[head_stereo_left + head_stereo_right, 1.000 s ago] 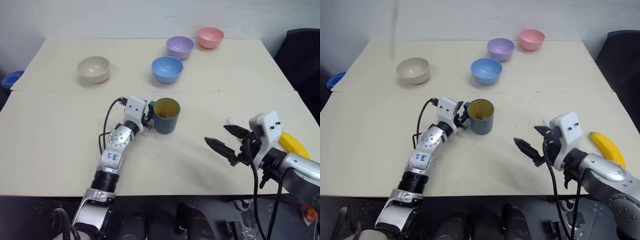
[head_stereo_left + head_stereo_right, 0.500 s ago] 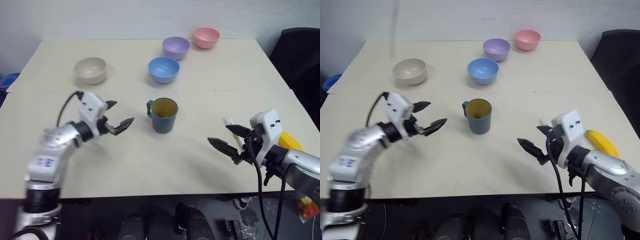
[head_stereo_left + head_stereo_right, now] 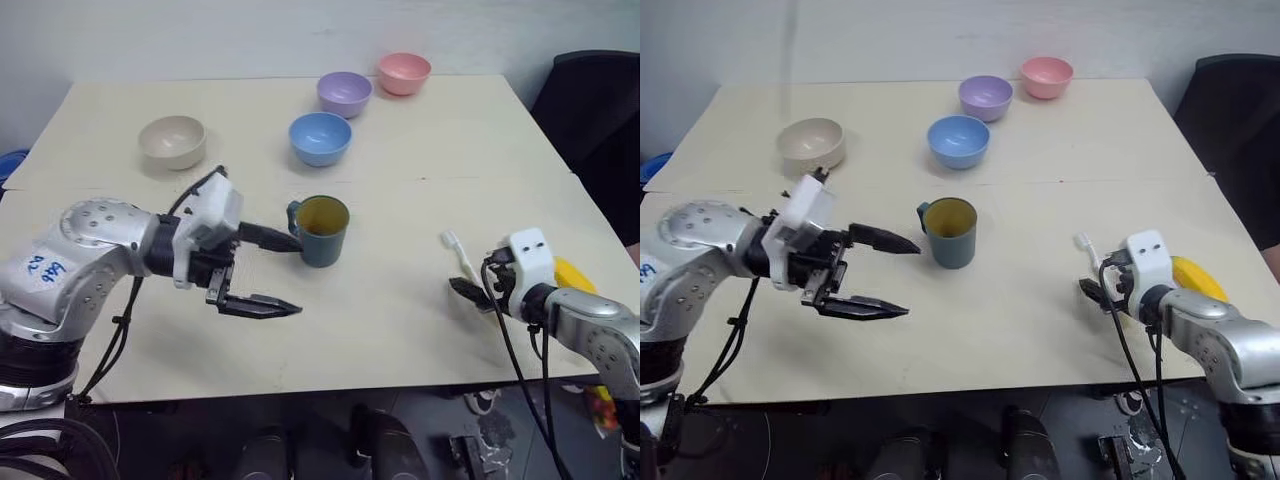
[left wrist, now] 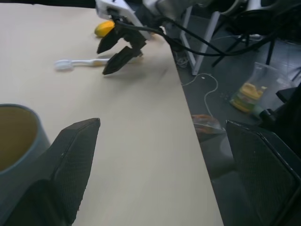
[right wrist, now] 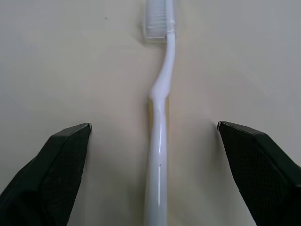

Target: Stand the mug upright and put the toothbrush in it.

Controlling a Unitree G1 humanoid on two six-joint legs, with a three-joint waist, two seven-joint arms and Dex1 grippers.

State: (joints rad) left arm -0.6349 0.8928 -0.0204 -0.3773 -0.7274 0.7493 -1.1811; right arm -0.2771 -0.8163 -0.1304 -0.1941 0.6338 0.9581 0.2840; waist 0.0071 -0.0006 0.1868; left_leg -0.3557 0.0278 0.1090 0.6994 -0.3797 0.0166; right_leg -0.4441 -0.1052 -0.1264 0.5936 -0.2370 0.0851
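1. Toothbrush [image 5: 159, 141]: slim, stiff, light, probably slippery plastic; lies flat on the tabletop [image 3: 420, 150] near its right edge, just beside the banana [image 3: 1196, 276]. Best taken across the mid-handle, below the bend.
2. Mug [image 3: 322, 230]: upright at the tabletop's centre, rigid, yellowish inside; stands free.
3. Right claw [image 5: 153, 136]: spread wide, empty, fingers straddling the toothbrush handle.
4. Left claw [image 3: 268, 272]: spread wide, empty, beside the mug.
5. Change: a second ago the left claw was at the mug's handle; it has since let go and risen. The right claw has dropped onto the toothbrush.
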